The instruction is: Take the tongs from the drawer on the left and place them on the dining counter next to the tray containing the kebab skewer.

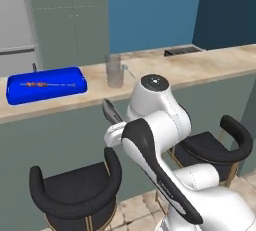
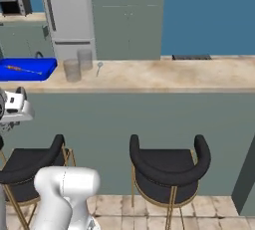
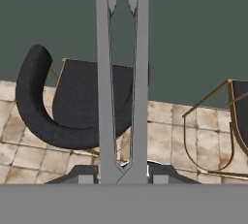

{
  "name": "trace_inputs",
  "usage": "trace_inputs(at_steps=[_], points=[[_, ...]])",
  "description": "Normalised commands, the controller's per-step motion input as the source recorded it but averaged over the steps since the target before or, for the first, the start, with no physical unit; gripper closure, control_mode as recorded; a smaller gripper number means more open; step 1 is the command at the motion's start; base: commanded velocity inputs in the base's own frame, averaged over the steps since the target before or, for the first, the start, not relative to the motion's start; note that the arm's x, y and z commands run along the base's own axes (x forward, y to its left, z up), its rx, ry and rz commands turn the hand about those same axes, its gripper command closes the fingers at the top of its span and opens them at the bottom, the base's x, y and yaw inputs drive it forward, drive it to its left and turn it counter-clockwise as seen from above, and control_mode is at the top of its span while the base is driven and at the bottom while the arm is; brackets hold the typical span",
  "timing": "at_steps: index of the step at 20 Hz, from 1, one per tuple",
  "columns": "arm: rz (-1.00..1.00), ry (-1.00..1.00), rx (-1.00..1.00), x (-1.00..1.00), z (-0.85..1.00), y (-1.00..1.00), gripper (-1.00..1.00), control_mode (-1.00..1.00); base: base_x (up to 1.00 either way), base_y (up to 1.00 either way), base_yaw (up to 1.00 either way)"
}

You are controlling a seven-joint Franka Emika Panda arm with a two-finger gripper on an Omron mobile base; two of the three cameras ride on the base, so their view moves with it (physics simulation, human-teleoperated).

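The slim grey metal tongs (image 3: 121,72) run straight up the middle of the hand view, their two arms meeting at the bottom. My gripper (image 3: 121,172) is shut on that joined end. In the left base view the tongs (image 1: 110,111) stick up and to the left from the hand, below the dining counter's (image 1: 200,67) front edge and above a stool. The blue tray (image 1: 45,85) lies on the counter's left part with the kebab skewer (image 1: 47,84) inside. Both appear again in the right base view, tray (image 2: 40,69) and skewer (image 2: 21,68). The drawer is out of view.
A clear glass (image 1: 114,71) stands on the counter just right of the tray. Black bar stools (image 1: 75,190) (image 1: 220,145) sit in front of the grey-green counter wall. A stool (image 3: 72,106) is below the tongs. A tall fridge (image 2: 67,15) stands behind the counter.
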Motion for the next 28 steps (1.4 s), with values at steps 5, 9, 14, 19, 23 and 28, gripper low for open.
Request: trace_inputs(at_steps=[5, 9, 14, 19, 23, 28], points=[[0.0, 0.0, 0.0, 0.0, 0.0, 0.0, 1.0, 1.0, 0.42, -0.02, 0.0], [0.0, 0.0, 0.0, 0.0, 0.0, 0.0, 1.0, 1.0, 0.27, -0.42, 0.0], [0.0, 0.0, 0.0, 0.0, 0.0, 0.0, 1.0, 1.0, 0.12, -0.06, -0.03], [0.0, 0.0, 0.0, 0.0, 0.0, 0.0, 1.0, 1.0, 0.08, 0.01, 0.0], [0.0, 0.0, 0.0, 0.0, 0.0, 0.0, 1.0, 1.0, 0.46, 0.17, -0.02], [0.0, 0.0, 0.0, 0.0, 0.0, 0.0, 1.0, 1.0, 0.67, 0.07, -0.01]])
